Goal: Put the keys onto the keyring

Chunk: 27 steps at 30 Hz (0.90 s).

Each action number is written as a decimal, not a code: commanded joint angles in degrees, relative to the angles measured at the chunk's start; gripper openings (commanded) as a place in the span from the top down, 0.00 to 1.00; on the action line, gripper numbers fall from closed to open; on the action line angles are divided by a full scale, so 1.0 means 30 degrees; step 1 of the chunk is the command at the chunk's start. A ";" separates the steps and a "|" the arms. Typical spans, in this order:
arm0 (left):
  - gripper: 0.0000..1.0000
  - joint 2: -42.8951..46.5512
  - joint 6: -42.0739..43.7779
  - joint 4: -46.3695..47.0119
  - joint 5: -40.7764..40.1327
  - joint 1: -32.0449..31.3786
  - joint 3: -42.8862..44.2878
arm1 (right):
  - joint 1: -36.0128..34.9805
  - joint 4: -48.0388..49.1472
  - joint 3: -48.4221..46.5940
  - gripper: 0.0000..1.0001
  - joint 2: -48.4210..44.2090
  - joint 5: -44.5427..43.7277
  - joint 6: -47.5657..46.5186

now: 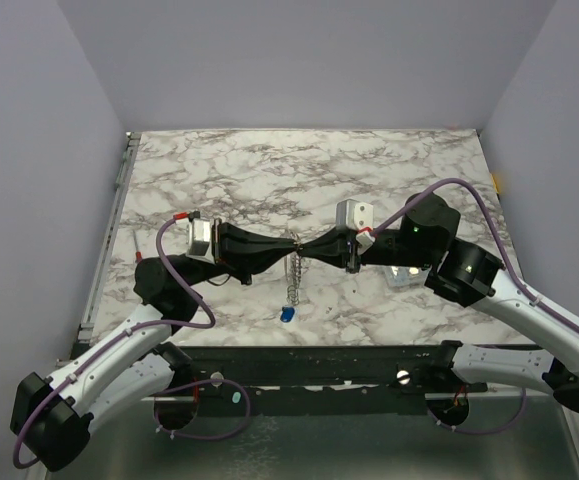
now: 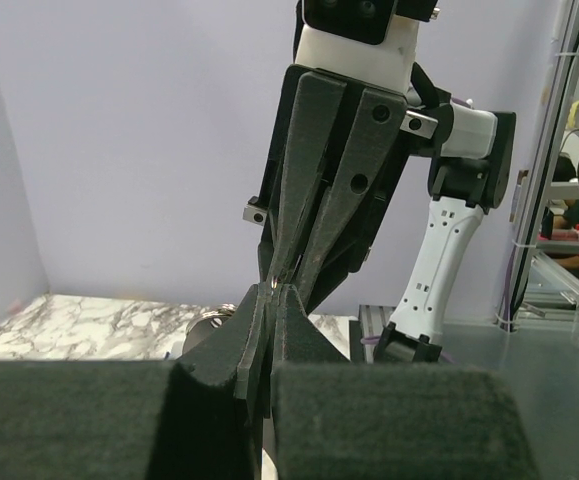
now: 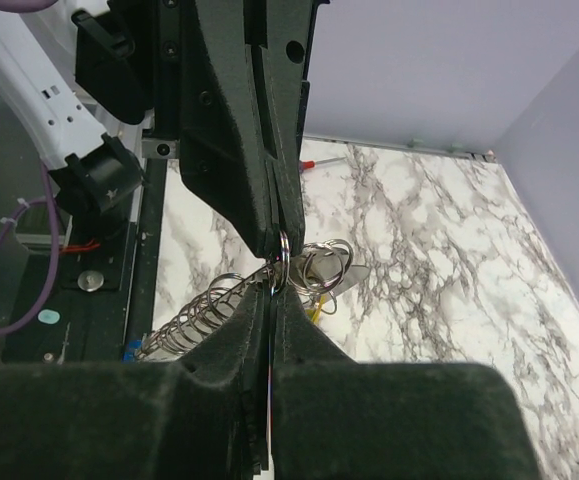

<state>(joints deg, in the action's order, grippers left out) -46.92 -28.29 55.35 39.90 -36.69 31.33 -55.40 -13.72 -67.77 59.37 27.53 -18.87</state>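
Note:
My two grippers meet tip to tip over the table's middle. The left gripper [image 1: 287, 247] and the right gripper [image 1: 304, 247] are both shut on the thin silvery keyring [image 3: 285, 257]. In the left wrist view only a glint of the ring [image 2: 270, 289] shows between my fingertips. A silvery coiled spring hangs from the ring toward the table; it also shows in the right wrist view [image 3: 194, 315]. A blue key [image 1: 286, 315] lies at the spring's lower end. Several small rings [image 3: 327, 265] and a yellow key head [image 3: 315, 308] hang by the loop. No green key shows.
A small clear plastic box [image 1: 404, 275] sits under the right arm. A thin pen with a red end [image 3: 321, 163] lies near the table's left edge. The black rail [image 1: 309, 360] runs along the near edge. Lavender walls enclose the marble table [image 1: 269, 170].

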 commanded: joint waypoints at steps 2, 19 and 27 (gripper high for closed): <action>1.00 -0.0253 -0.0047 0.0588 0.0918 0.0099 -0.0203 | -0.0079 0.0730 -0.0567 0.99 -0.0112 0.0601 0.0003; 0.70 0.0733 0.3151 -0.3384 0.0649 0.0159 0.0202 | -0.0081 -0.1036 -0.0645 0.99 -0.0720 -0.0571 -0.0431; 0.69 0.1491 0.6590 -0.7906 0.0920 0.0178 0.1220 | -0.0079 -0.1891 -0.0743 0.99 -0.0748 -0.0264 -0.0662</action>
<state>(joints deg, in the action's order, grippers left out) -44.03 -16.36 41.25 41.15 -36.42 31.66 -55.42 -17.47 -68.20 58.17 26.76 -19.66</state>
